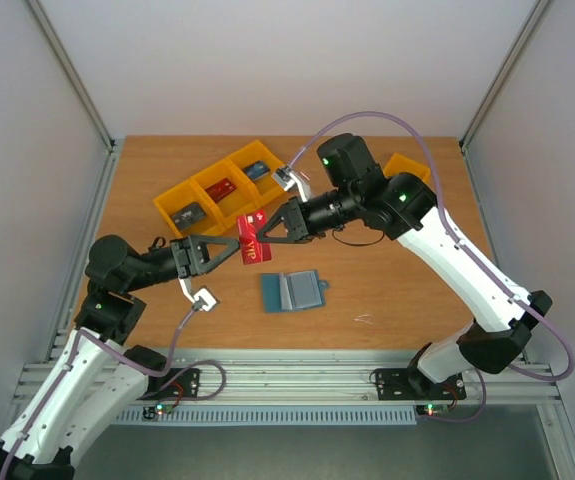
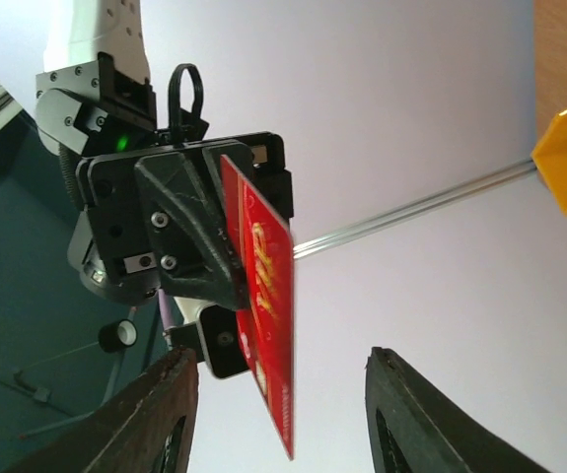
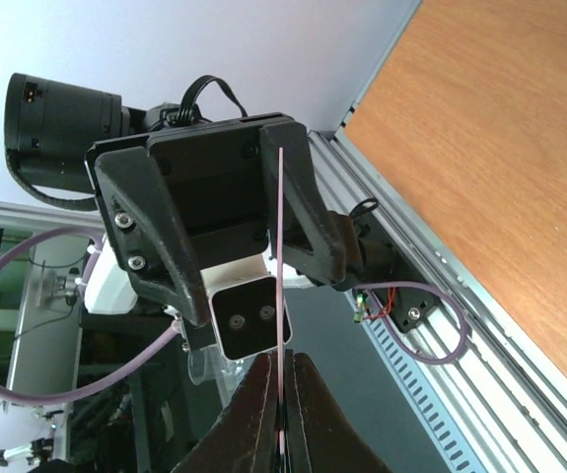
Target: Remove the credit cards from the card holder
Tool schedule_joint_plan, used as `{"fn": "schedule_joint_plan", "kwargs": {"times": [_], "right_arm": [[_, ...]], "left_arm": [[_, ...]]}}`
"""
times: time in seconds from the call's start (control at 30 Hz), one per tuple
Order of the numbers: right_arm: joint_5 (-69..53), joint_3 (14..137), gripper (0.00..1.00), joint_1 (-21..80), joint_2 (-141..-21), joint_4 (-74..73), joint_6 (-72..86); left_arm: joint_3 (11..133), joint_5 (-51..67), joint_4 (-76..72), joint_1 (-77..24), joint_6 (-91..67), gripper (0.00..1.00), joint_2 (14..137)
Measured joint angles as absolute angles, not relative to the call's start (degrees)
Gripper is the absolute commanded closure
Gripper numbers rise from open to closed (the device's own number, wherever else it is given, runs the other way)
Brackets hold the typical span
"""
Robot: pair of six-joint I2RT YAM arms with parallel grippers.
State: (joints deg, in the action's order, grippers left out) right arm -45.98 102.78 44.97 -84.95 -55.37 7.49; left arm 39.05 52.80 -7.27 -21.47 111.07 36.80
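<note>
— So, how do we stand over the table (image 1: 397, 290)?

— The card holder (image 1: 293, 292) lies open and flat on it. Just behind it, in the air, our right gripper (image 1: 264, 238) is clenched on one end of the red card (image 1: 251, 252).

— And our left gripper (image 1: 231, 251)?

— It faces the right one. Its fingers stand apart, one beside each flat face of the card, not touching it. We judge the handover needs only a straight closing — no turning.

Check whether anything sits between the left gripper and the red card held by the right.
Nothing visible. The red card, pinched midair by the right gripper, has its free end inside the open left gripper, with empty gaps either side.
</note>
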Motion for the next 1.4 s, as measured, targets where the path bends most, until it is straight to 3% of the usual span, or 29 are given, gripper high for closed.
{"fn": "schedule_joint_plan", "kwargs": {"times": [0.2, 0.3, 0.37, 0.5, 0.53, 0.67, 0.7, 0.73, 0.93, 1.07, 1.4], "right_arm": [[-46.2, 104.3, 0.99, 46.0, -86.5, -55.5, 7.4], [-46.3, 105.0, 0.99, 46.3, -87.6, -56.5, 6.9], [-46.3, 105.7, 0.99, 46.3, -88.3, -57.7, 6.4], [-45.6, 107.9, 0.95, 46.3, -89.1, -60.4, 5.0], [-45.6, 108.6, 0.85, 46.3, -89.3, -60.9, 4.6], [-43.2, 110.1, 0.20, 45.1, -89.6, -63.6, 3.2], [-42.3, 110.1, 0.07, 43.8, -89.4, -64.0, 3.0], [-41.1, 109.9, 0.02, 42.2, -89.0, -64.2, 3.0], [-28.1, 101.9, 0.02, 28.9, -81.8, -65.7, 3.7], [-15.5, 95.7, 0.02, 26.2, -76.4, -67.5, 3.5], [1.0, 88.7, 0.01, 24.4, -74.8, -67.1, -4.3]], "left_arm": [[40.7, 51.8, -3.8, -21.8, 112.8, 0.59, 37.9], [41.3, 51.4, -3.0, -22.2, 112.8, 0.76, 38.3], [41.7, 51.0, -2.4, -22.4, 112.7, 0.95, 38.3], [42.2, 50.5, -1.5, -22.6, 112.5, 1.00, 38.3], [42.5, 50.3, -1.2, -22.6, 112.4, 1.00, 38.3], [43.6, 47.9, 2.2, -23.0, 111.5, 1.00, 38.1], [44.1, 46.4, 4.4, -23.0, 111.2, 1.00, 38.3], [44.7, 44.6, 6.9, -23.0, 110.9, 1.00, 38.5], [54.0, 30.5, 22.2, -23.0, 105.5, 1.00, 45.7], [62.5, 19.6, 31.1, -23.0, 97.6, 1.00, 54.4], [94.2, -7.0, 57.1, -22.9, 70.7, 1.00, 92.4]]}}
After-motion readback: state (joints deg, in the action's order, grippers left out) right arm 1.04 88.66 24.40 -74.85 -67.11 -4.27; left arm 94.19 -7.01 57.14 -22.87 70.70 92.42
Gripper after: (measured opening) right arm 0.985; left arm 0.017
